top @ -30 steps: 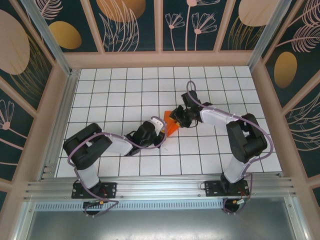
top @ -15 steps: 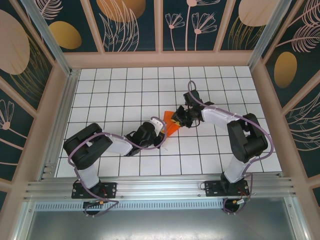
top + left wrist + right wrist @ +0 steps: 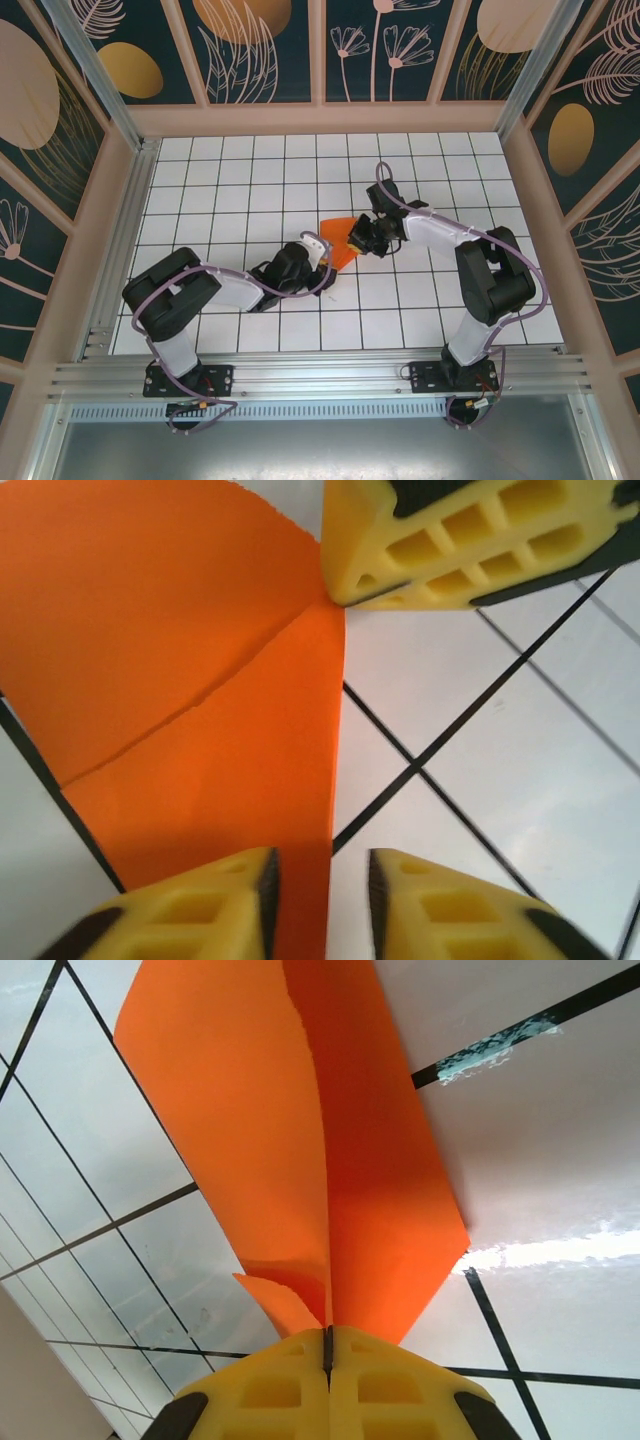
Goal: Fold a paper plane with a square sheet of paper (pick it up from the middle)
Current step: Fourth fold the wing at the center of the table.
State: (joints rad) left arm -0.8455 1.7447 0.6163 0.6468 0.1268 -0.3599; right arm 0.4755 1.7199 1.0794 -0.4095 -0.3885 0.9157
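Right end effector (image 3: 328,1338) has closed on the paper (image 3: 300,1140).

Around the orange sheet (image 3: 338,238) mid-table (image 3: 250,170), the left gripper (image 3: 319,251) blocks seven o'clock and the right gripper (image 3: 356,237) blocks three o'clock, while the tiles from ten to one o'clock lie open up to the wooden frame (image 3: 320,118).

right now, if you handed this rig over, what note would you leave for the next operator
Right claw: shut on one end of the folded bright orange paper sheet, near the middle of the white grid table.
Left claw: open, fingers either side of the paper's edge, not gripping.
Done: first folds are in; a crease shows.
Left: remaining folds; not a narrow dart yet.
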